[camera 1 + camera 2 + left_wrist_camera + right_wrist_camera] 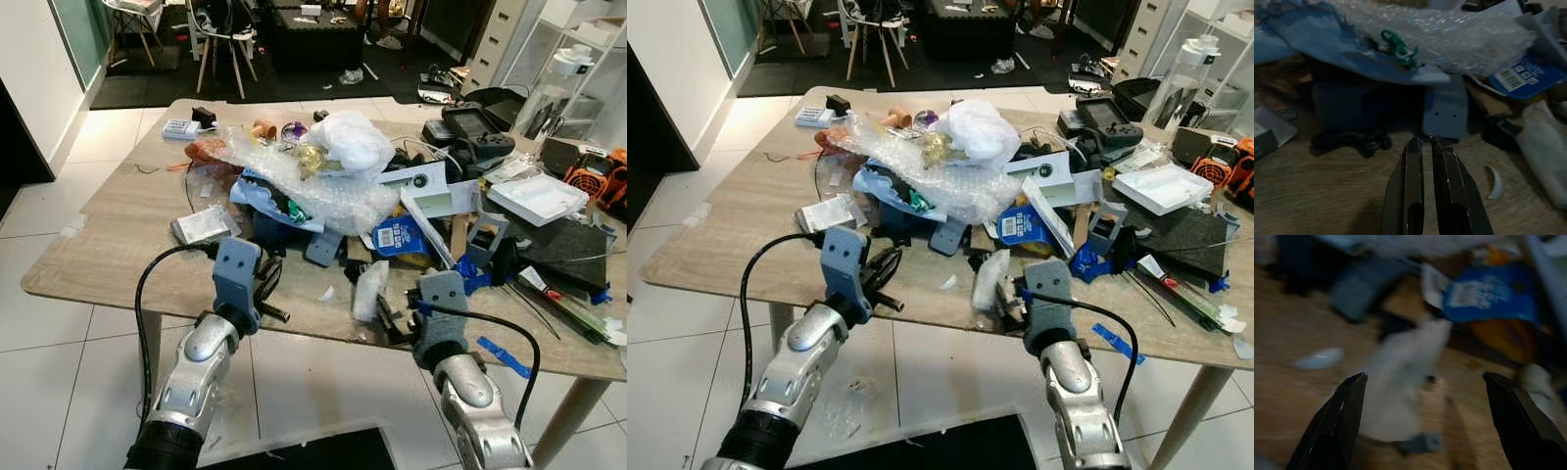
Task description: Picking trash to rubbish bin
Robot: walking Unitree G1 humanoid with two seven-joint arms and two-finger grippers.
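Note:
Trash is heaped on a wooden table (118, 245): a sheet of bubble wrap (313, 186), a white plastic bag (353, 142), a blue packet (400, 237) and a crumpled white wrapper (370, 289) near the front edge. My right gripper (1424, 375) is open, fingers spread wide, with the white wrapper (1400, 387) lying on the table just ahead between them. My left gripper (1426, 139) is shut and holds nothing. It hovers low over the table in front of a grey-blue block (1445, 110). A small white scrap (326, 293) lies between the two grippers.
A game controller (475, 132), a white box (537, 199), black sheets and orange gear (598, 181) crowd the table's right side. Bare wood runs along the left and front edges. White tile floor surrounds the table, with chairs (225, 39) behind.

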